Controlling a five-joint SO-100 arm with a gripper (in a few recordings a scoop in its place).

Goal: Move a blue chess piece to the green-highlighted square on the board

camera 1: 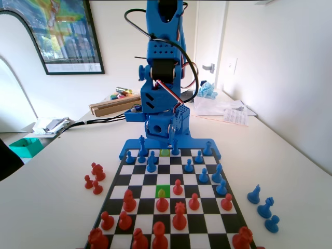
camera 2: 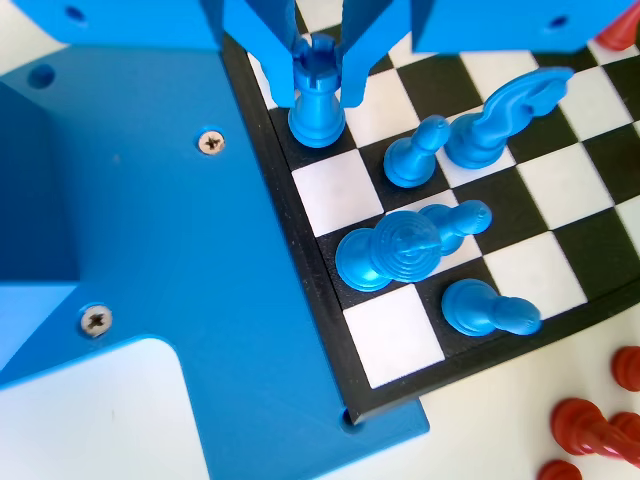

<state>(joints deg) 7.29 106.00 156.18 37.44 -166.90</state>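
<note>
So the hand (camera 2: 320, 95) is down low at the arm's end of the board (camera 2: 560, 180), jaws sitting either side of a blue chess piece (camera 2: 318, 115) with a notched, castle-looking top. The piece stands upright on a dark square in the back row, right against the blue frame. The jaws hug its head really closely, but honestly I can't tell if they're actually squeezing it or just bracketing it.

The green-highlighted square (camera 1: 163, 191) is further down the board in the fixed view, roughly mid-board, with a red pawn (camera 1: 162, 202) just in front of it and another red pawn (camera 1: 178, 187) right beside it. There's also a duller green square (camera 1: 165, 152) up by the hand, so don't mix them up.

My take on doing this bit right:
- Get a firm pinch on the head, centred, before lifting.
- Go straight up first. The blue neighbours (camera 2: 420, 150) are close and easy to clip.
- Carry it high over the middle rows.
- Come down dead centre so it doesn't nudge the red pawns.
</note>
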